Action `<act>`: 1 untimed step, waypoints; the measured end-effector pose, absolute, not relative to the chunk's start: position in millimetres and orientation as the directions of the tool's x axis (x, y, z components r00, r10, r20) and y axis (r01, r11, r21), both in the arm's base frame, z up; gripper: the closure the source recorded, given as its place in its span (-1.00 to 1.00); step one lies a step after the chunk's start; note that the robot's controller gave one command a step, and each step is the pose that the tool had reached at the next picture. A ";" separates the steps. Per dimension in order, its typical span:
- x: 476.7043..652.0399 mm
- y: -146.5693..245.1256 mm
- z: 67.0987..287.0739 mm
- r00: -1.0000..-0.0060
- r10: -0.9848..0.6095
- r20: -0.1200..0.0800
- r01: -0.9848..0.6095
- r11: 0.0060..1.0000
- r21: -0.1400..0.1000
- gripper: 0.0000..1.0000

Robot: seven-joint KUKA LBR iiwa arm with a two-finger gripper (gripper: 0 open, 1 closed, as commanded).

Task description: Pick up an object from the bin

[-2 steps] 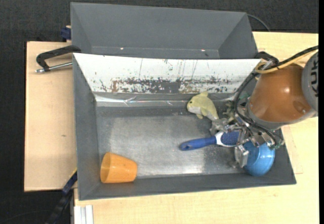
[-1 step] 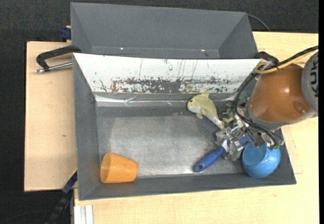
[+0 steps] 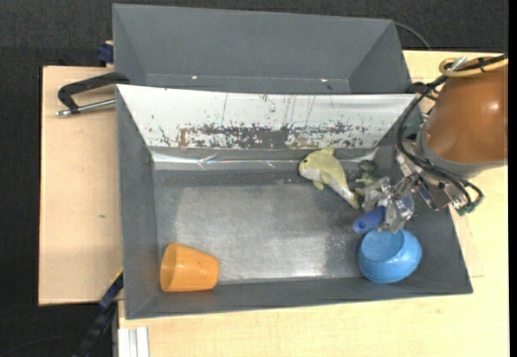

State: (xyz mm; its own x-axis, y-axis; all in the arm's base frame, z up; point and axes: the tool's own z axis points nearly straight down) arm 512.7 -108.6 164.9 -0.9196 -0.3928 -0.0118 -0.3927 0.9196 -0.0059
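**We are getting ready to grab, right over the blue cup**

Our end effector (image 3: 390, 210) hangs just above the blue cup (image 3: 390, 257), close to the cup's back rim. The view is poor here, so we cannot tell how wide open it is or if it has hold of anything. A pale soft toy (image 3: 327, 171) lies just behind the blue cup. An orange cup (image 3: 188, 268) lies well apart, on the other side. Next, we think, it must go lower and close on the rim.

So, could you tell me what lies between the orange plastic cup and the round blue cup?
Nothing: the camera view shows bare grey bin floor from the orange plastic cup to the round blue cup.
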 end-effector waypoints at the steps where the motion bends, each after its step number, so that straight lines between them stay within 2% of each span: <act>1: 514.7 -107.9 184.1 -0.920 -0.392 -0.008 -0.391 0.920 -0.004 1.00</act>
